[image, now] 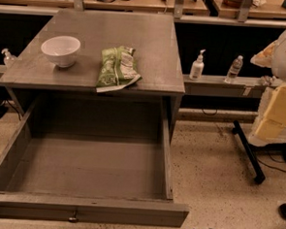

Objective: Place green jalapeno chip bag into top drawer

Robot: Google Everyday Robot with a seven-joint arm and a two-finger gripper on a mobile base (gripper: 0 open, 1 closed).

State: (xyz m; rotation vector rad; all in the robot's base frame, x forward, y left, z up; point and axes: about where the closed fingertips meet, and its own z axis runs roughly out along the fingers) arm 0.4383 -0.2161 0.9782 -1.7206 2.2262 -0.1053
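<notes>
Your green jalapeno chip bag [117, 67] lies on the table [138, 33] by the white bowl [60, 49], its print unreadable; the top drawer [91, 169] stands open below. Far right hangs your gripper [276, 112]; the jaws are open.

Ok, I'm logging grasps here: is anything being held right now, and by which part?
Nothing is seen held: the chip bag lies untouched on the cabinet top, and the gripper hangs open, far right.

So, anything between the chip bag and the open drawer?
Nothing visible: the chip bag lies at the table's front edge, above the empty drawer. The gripper shows, far right.
</notes>
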